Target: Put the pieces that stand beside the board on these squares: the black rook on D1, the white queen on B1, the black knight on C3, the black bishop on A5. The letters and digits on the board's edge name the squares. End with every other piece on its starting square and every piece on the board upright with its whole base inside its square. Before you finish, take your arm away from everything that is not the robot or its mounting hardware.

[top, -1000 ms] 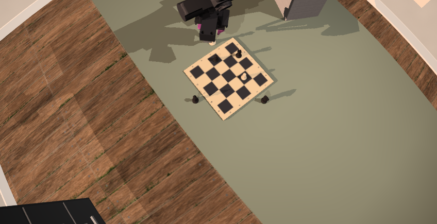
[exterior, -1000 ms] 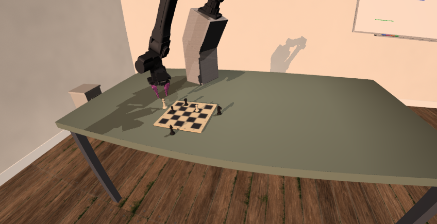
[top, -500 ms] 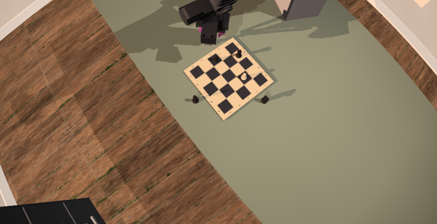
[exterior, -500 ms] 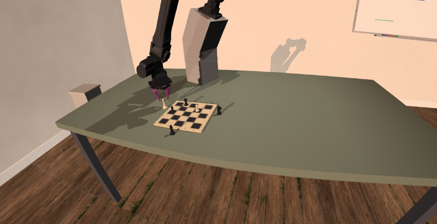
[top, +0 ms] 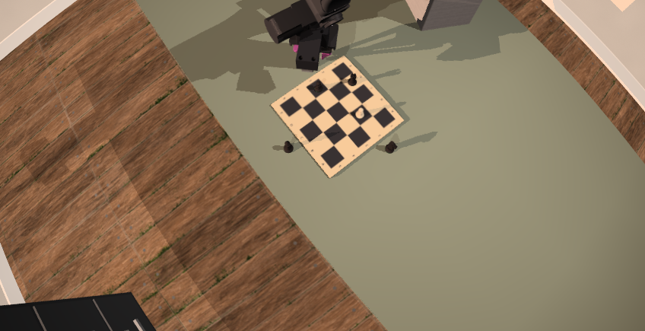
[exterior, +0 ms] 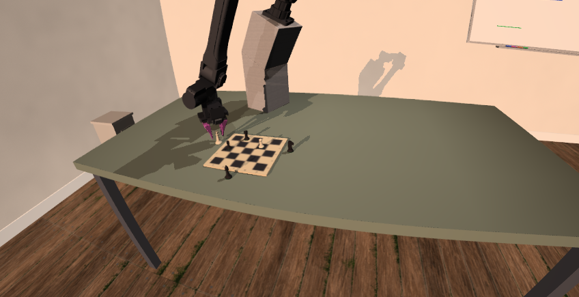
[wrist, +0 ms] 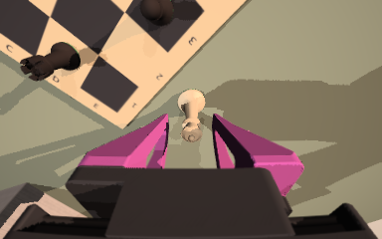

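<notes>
My gripper (top: 309, 53) (exterior: 216, 136) (wrist: 190, 119) is open, pointing down, with its pink fingertips on both sides of the white queen's upper part. The white queen (exterior: 218, 142) (wrist: 191, 99) stands upright on the table beside the board's E1–E2 edge; the gripper hides most of it in the top view. The black rook (top: 352, 80) (exterior: 246, 135) (wrist: 54, 62) stands upright on D1 of the board (top: 329, 172) (exterior: 264, 173) (wrist: 123, 120). The black knight (top: 390, 147) (exterior: 290, 147) stands off the A side. The black bishop (top: 288, 147) (exterior: 227, 173) stands beside the row-5 edge.
A black pawn (top: 317, 86) (exterior: 228, 145) (wrist: 154, 11) stands on E3, close to the queen. A small white piece (top: 360, 112) (exterior: 261, 143) stands on B2. The arm's pedestal (top: 457, 8) (exterior: 276, 91) stands behind the board.
</notes>
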Motion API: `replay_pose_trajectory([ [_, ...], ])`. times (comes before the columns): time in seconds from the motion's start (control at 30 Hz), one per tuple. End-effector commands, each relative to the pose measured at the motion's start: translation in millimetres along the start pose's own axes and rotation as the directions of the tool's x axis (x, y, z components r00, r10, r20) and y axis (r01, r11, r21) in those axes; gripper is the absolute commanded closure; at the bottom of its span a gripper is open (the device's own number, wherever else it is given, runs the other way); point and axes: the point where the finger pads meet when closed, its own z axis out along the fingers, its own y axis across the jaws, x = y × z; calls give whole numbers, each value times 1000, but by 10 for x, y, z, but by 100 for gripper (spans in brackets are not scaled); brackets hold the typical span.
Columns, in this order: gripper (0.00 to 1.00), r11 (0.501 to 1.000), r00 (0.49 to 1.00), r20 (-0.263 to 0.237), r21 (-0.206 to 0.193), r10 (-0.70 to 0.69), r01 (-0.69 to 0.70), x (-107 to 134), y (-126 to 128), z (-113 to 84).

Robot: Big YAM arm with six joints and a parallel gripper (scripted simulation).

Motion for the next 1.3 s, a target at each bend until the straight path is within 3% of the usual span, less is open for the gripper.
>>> replay_pose_trajectory([
  [0.0, 60, 1000, 1000, 16, 18, -7, 6, -97, -70, -33],
  [1.1, 60, 1000, 1000, 16, 18, -7, 6, -96, -70, -33],
  [1.13, 100, 1000, 1000, 16, 18, -7, 6, -96, -70, -33],
  [1.27, 100, 1000, 1000, 16, 18, -7, 7, -96, -70, -33],
])
